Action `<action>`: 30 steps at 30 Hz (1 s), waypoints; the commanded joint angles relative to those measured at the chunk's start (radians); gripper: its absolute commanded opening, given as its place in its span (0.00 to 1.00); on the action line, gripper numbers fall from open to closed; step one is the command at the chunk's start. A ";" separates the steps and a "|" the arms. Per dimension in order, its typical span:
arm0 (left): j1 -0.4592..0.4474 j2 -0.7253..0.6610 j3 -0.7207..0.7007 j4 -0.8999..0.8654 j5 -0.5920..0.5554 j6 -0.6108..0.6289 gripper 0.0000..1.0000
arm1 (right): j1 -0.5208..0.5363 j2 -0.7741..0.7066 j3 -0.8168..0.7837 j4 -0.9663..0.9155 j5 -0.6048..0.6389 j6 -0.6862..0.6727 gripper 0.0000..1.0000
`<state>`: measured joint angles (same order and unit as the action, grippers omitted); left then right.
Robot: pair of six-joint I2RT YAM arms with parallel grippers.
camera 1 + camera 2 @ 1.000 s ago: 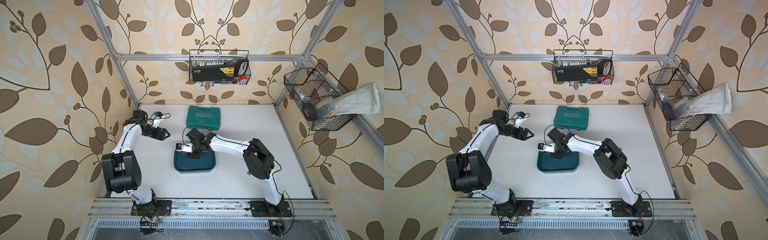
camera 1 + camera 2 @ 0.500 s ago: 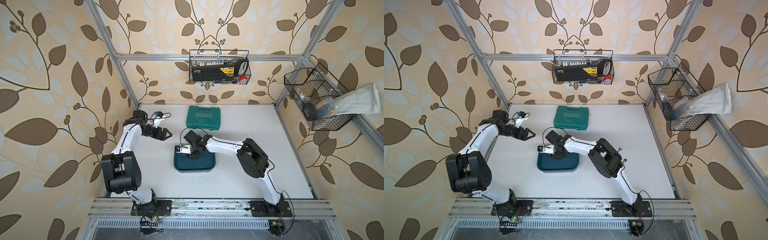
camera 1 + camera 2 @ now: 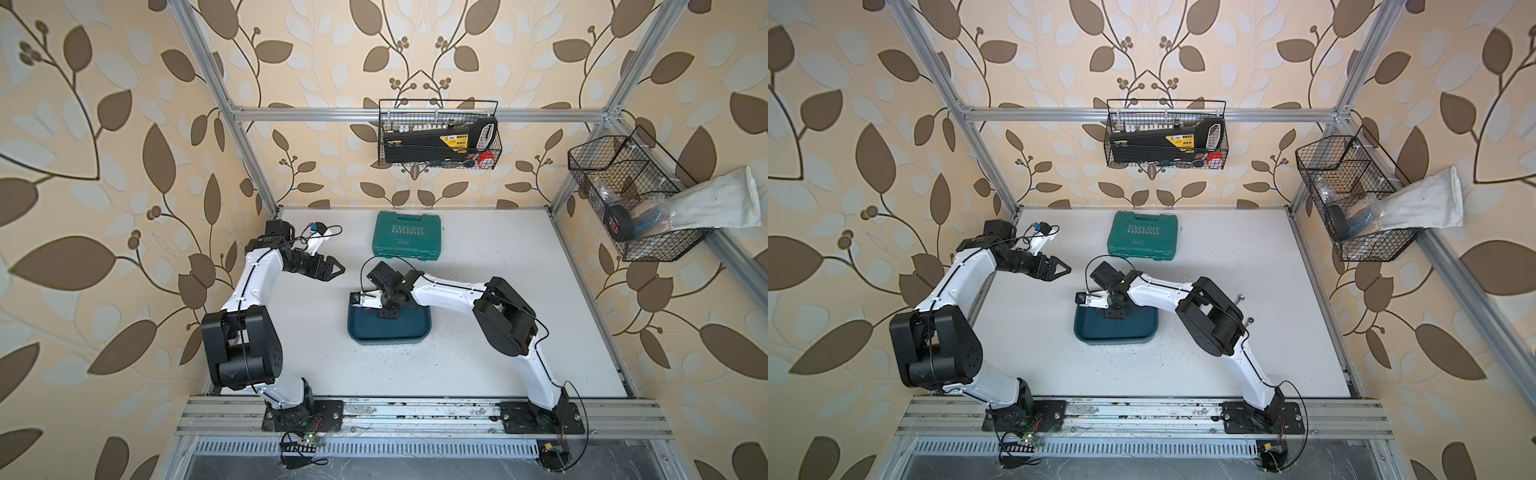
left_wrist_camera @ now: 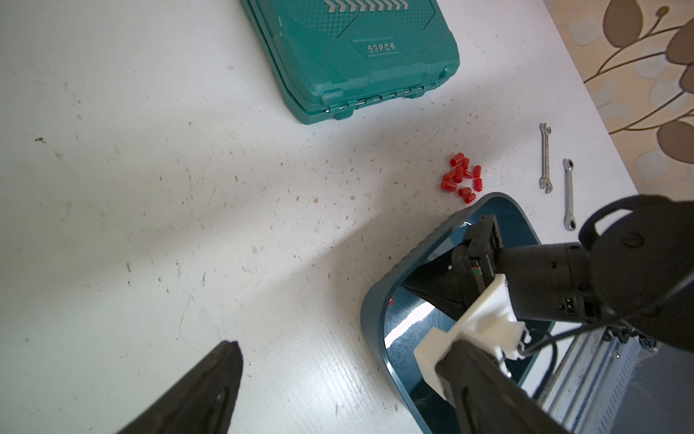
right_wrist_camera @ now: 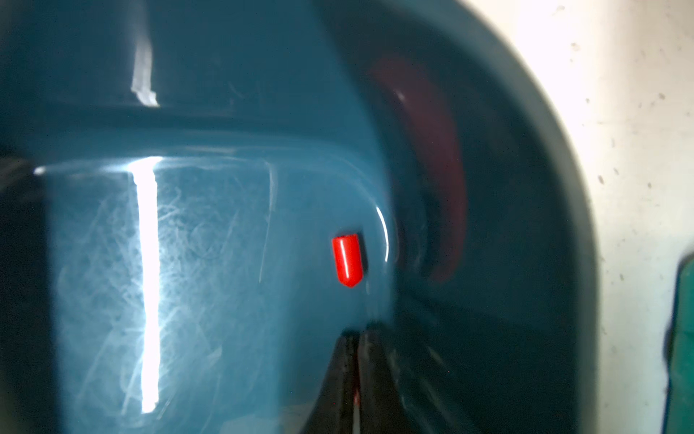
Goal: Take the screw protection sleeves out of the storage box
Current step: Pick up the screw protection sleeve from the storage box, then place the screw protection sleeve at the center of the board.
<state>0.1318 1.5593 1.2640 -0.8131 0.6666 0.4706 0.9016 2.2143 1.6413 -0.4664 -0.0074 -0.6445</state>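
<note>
The storage box [image 3: 390,338] [image 3: 1113,338] is a shallow teal tray in the middle of the table. My right gripper [image 3: 388,312] [image 3: 1115,313] reaches down into its far left corner. The right wrist view shows that gripper [image 5: 356,334] shut, tips on the box floor. One red screw protection sleeve [image 5: 348,260] lies loose just beyond them, near the box wall. Several more sleeves [image 4: 462,177] lie in a small heap on the table beside the box [image 4: 375,312]. My left gripper [image 3: 336,268] [image 4: 341,345] hangs open over bare table left of the box, holding nothing.
A green "EXPLOIT" case [image 3: 406,235] [image 4: 356,56] lies behind the box. Two small wrenches [image 4: 545,158] [image 4: 569,195] rest on the table right of the box. Wire baskets [image 3: 438,137] [image 3: 631,199] hang on the back and right walls.
My right gripper has shut inside the box, and its arm has shifted a little to the left. The left gripper has stayed open and barely moved.
</note>
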 commanded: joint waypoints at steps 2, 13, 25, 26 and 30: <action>0.003 -0.045 0.041 -0.026 0.050 0.017 0.91 | 0.003 -0.032 -0.015 -0.049 -0.018 0.033 0.02; 0.002 -0.047 0.053 -0.049 0.126 0.020 0.93 | -0.053 -0.206 -0.015 -0.209 -0.244 0.133 0.00; -0.069 -0.077 0.019 -0.059 0.174 0.045 0.96 | -0.392 -0.506 -0.341 -0.230 -0.393 0.157 0.00; -0.070 -0.077 0.019 -0.062 0.174 0.047 0.96 | -0.426 -0.509 -0.371 -0.210 -0.383 0.162 0.00; -0.075 -0.082 0.016 -0.064 0.183 0.046 0.97 | -0.512 -0.462 -0.424 -0.147 -0.323 0.180 0.01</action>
<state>0.0589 1.5139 1.2823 -0.8661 0.8112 0.4976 0.4210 1.7187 1.2507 -0.6613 -0.3588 -0.4915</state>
